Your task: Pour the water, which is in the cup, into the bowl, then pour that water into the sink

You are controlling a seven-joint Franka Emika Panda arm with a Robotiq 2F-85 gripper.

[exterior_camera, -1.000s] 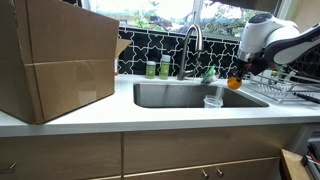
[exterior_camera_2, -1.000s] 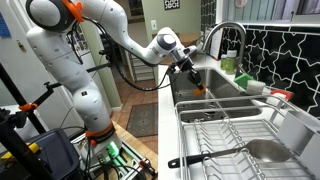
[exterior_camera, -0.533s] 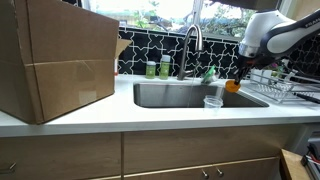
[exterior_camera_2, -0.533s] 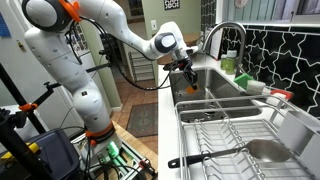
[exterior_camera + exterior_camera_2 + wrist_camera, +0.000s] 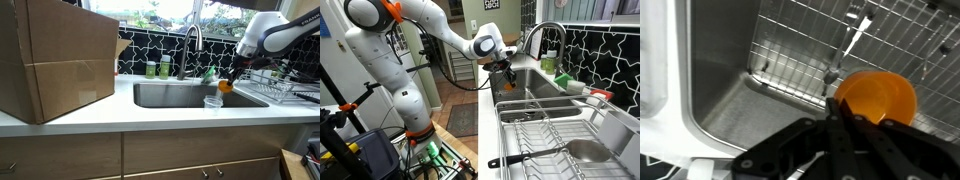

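**Q:** End effector state, and where is the load?

**Me:** My gripper (image 5: 833,110) is pinched shut on the rim of the orange bowl (image 5: 876,98). In the wrist view the bowl hangs off the fingertips toward 3 o'clock. It is held in the air near the right end of the sink (image 5: 165,96). The clear cup (image 5: 212,101) stands at about 7 o'clock from it, close below, at the sink's front edge. I cannot make out the water in any view.

**Q:** What could go wrong from here?

**Me:** I judge three risks.
1. The grip is a thin hold on the rim alone. A wet rim could let the bowl swivel or slip when I tip it.
2. In the wrist view the sink's wire bottom grid (image 5: 820,40) lies behind the bowl, with the basin wall off at 9 o'clock. The grid is directly underneath. A pour past the wall may land on the countertop (image 5: 90,118) and not in the basin.
3. The cup is close under my wrist, so a low swing could knock it over.
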